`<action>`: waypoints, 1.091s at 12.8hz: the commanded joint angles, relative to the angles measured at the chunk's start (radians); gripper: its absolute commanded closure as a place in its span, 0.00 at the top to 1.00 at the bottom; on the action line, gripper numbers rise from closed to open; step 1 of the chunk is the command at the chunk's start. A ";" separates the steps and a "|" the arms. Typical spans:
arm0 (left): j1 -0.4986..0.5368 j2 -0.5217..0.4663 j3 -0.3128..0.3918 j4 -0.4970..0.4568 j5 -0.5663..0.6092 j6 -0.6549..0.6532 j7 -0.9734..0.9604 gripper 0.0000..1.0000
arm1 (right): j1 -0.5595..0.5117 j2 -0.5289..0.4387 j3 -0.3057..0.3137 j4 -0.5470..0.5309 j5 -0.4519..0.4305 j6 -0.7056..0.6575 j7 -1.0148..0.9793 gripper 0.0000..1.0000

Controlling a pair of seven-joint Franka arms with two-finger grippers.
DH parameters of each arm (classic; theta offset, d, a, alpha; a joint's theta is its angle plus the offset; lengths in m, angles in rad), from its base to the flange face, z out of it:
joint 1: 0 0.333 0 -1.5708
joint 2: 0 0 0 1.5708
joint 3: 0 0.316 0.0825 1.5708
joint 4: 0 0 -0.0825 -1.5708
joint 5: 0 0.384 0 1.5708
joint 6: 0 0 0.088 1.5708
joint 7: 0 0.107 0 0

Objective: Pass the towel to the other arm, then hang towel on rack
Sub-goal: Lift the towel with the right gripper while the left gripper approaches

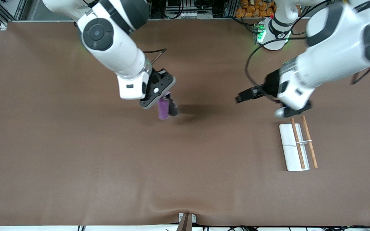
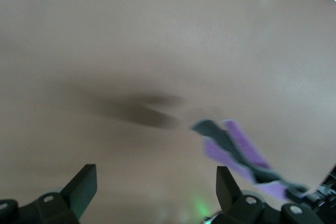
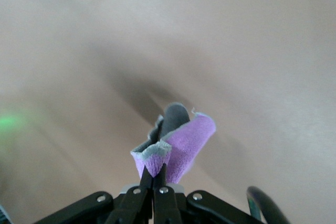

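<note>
Lowest on the brown worktop (image 1: 75,160) in the front view sits the rack (image 1: 295,147), a white rectangular slab with two thin brown wooden rods and a thin metal crosspiece, at the lower right of the frame and bare of cloth. Above it hovers the left tool (image 1: 241,96), fingers spread wide and holding nothing. At centre frame the right tool (image 1: 167,98) is pinched tight on the towel (image 1: 165,108), a small soft cloth, purple and dark grey, dangling over the worktop. In the left wrist view, the left tool (image 2: 152,182) shows wide-set fingers at the bottom edge, with the towel (image 2: 236,150) at the lower right. In the right wrist view, the right tool (image 3: 155,182) grips the towel's (image 3: 181,142) folded edge at bottom centre. By my reading the pickup is done; the handover and the hanging remain.
</note>
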 commanded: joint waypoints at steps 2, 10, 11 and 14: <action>-0.070 0.068 0.003 0.018 -0.072 0.069 -0.181 1.00 | 0.054 0.022 -0.005 0.034 0.025 0.016 0.140 0.00; -0.123 0.124 0.003 0.018 -0.194 0.147 -0.436 0.85 | 0.146 0.065 -0.005 0.035 0.025 0.210 0.250 0.00; -0.123 0.124 0.003 0.018 -0.198 0.147 -0.466 0.77 | 0.151 0.065 -0.005 0.037 0.025 0.213 0.250 0.00; -0.135 0.132 0.003 0.015 -0.199 0.144 -0.538 0.65 | 0.161 0.064 -0.003 0.041 0.026 0.224 0.251 0.00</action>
